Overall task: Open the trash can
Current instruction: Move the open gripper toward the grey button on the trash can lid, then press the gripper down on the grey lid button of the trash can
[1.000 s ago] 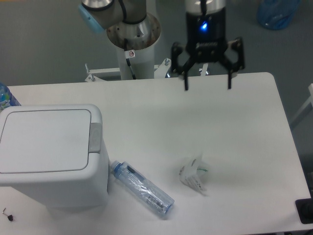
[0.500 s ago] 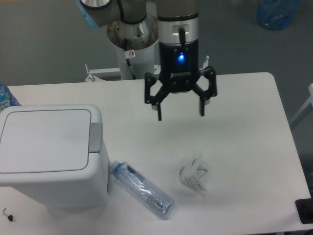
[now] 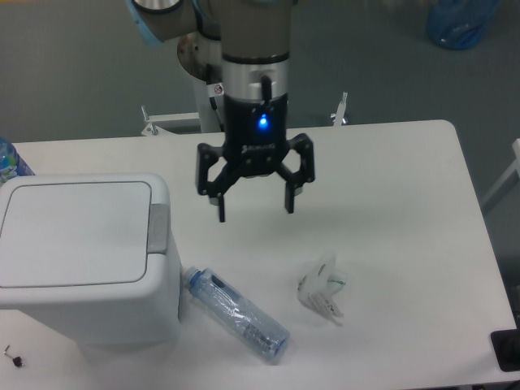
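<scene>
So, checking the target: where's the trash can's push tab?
On the trash can at the table's left, the grey tab lines the lid's right edge, left of the open gripper.

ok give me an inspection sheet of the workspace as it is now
surface: white table, bare in the middle
job's things: trash can at the left, lid shut, grey push tab on its right edge
clutter: clear plastic bottle lying beside the can; crumpled wrapper
grippers: gripper open, empty, above the table right of the can
cables: nothing seen
surroundings: grey floor, blue bag at the top right
</scene>
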### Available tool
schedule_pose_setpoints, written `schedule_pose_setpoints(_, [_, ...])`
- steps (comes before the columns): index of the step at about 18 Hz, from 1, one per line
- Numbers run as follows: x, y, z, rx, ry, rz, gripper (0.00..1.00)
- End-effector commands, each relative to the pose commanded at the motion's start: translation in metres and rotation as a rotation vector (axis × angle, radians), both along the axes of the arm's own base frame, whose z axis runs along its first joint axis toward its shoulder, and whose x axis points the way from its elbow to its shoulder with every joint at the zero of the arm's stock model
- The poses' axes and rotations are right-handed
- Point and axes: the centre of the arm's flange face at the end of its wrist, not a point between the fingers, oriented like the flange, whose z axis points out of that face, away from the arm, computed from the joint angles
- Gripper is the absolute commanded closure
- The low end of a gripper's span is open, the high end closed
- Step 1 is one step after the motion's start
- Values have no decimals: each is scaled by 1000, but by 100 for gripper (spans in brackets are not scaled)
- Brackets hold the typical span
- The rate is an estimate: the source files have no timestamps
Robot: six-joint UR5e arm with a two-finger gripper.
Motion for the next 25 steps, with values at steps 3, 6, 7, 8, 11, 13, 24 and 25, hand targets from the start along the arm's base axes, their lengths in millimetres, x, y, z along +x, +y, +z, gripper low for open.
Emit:
schedule_pose_setpoints(3, [11,6,-2,0,-11,-7,0])
schedule_pose_setpoints(6, [21,14,-9,-7,-27,-13,0])
schedule_pose_setpoints(7, [23,16,-10,-8,-30,-12,0])
schedule_pose_setpoints(8, [24,16,-10,-7,-31,-14,0])
schedule_pose_setpoints(11, [28,19,-12,-10,-33,-22,0])
schedule_pose_setpoints(13, [28,19,-14,-12,-35,-22,0])
schedule_pose_setpoints(24, [35,21,-21,-23,-43,-34,0])
schedule_pose_setpoints(25, [35,21,-21,-23,-43,-34,0])
